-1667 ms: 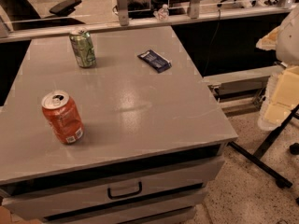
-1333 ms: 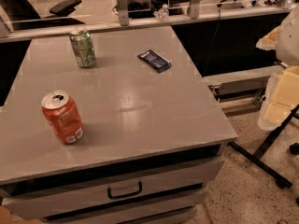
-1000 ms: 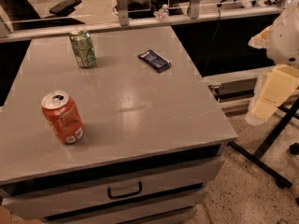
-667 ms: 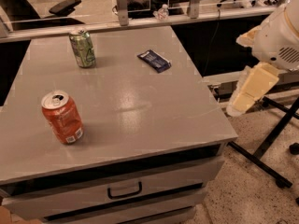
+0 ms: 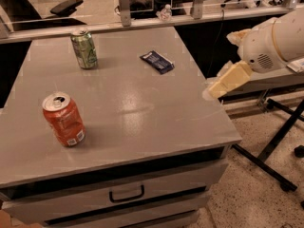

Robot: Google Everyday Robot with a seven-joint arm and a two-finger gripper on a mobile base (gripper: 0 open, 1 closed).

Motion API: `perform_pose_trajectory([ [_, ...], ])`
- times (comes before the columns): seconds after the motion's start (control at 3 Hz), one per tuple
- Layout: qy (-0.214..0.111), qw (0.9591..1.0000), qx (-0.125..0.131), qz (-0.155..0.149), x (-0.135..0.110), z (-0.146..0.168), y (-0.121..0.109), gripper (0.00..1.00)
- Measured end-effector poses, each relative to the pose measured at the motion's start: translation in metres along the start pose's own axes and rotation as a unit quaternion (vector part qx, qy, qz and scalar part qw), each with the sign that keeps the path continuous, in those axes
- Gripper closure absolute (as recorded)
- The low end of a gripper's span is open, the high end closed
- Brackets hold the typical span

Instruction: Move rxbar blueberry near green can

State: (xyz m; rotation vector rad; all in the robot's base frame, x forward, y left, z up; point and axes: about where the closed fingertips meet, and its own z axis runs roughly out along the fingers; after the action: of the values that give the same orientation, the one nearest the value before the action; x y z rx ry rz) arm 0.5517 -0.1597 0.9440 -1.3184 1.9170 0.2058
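The rxbar blueberry [image 5: 157, 61], a small flat dark blue bar, lies on the grey table [image 5: 142, 113] at the far right. The green can [image 5: 84, 49] stands upright at the far left of the table, well to the left of the bar. My gripper [image 5: 224, 81] hangs at the table's right edge, on the end of the white arm [image 5: 271, 44]. It is to the right of the bar, nearer the front, and apart from it. It holds nothing that I can see.
An orange-red soda can [image 5: 63, 119] stands upright at the front left. Drawers with a handle [image 5: 127, 194] sit under the tabletop. A black stand's legs [image 5: 275, 146] spread on the floor at the right. A rail [image 5: 142, 23] runs behind the table.
The arm and gripper have swung in from the far right toward the table's right edge and a little downward. The bar and both cans have not moved.
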Motion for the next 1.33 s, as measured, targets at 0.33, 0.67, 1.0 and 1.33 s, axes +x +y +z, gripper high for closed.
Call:
perform_pose_trajectory([
  [0.33,-0.056,0.9975,0.039,0.019,-0.002,0.029,-0.037,0.0],
  [0.67,-0.055,0.9976,0.038,0.017,-0.003,0.028,-0.035,0.0],
  [1.0,-0.06,0.9967,0.044,0.033,-0.003,0.039,-0.037,0.0],
  [1.33,-0.079,0.9915,0.066,0.079,-0.004,0.072,-0.047,0.0],
])
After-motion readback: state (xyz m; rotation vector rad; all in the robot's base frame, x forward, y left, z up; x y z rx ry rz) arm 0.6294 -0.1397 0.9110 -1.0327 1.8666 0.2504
